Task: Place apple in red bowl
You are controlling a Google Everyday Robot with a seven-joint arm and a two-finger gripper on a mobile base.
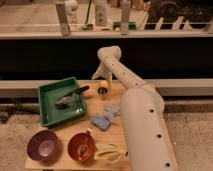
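The apple point(103, 83) is a small yellow-orange ball at the far edge of the wooden table, just right of the green tray. My gripper point(101, 79) hangs from the white arm right over the apple, at or touching its top; I cannot tell whether it holds it. The red bowl point(81, 146) stands at the table's near edge, left of the middle, with something small inside it. The white arm point(142, 120) reaches from the lower right up and over to the apple.
A purple bowl point(44, 144) stands left of the red bowl. A green tray point(49, 111) holds a dark utensil point(70, 96). A small dark round object point(102, 91) sits just in front of the apple. A blue cloth point(102, 120) and a banana point(109, 152) lie beside the arm.
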